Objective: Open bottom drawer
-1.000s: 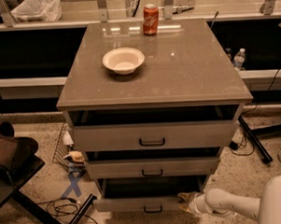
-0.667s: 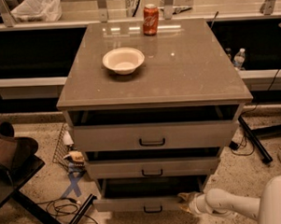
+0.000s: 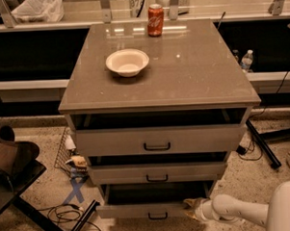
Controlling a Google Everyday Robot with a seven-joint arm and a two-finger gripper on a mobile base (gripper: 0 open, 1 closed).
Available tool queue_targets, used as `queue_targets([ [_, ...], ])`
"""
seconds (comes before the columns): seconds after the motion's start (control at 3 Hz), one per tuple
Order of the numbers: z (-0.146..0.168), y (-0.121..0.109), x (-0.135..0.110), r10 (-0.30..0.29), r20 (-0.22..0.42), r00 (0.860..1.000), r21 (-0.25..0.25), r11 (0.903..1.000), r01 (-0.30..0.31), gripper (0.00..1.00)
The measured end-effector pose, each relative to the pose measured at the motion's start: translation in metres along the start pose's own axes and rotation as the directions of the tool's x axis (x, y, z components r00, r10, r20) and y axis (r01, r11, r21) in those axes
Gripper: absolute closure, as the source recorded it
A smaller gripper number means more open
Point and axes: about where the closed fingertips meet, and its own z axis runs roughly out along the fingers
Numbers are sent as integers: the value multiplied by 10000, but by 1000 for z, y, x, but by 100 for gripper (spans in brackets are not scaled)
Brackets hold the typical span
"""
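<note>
White arm low, stretched in from the right | pincer at bottom drawer front's right end | grip: cannot tell

A white robot arm made of smooth, rounded plastic-looking segments. A large, bulbous white shell fills the bottom right corner. It narrows into a slimmer tube-shaped forearm, then a short cylindrical wrist marked by a thin dark seam. At the end sits the gripper, tan and yellowish, low in the view, right of centre.
</note>
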Motion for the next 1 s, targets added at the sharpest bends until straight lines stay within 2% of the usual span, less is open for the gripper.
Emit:
queue_targets([
  [0.33,0,0,0,0,1,10000,-2,10000,0,28],
  [0.67,0,0,0,0,1,10000,-2,10000,0,5],
  [1.0,1,1,-1,-4,17,10000,-18,10000,4,0],
])
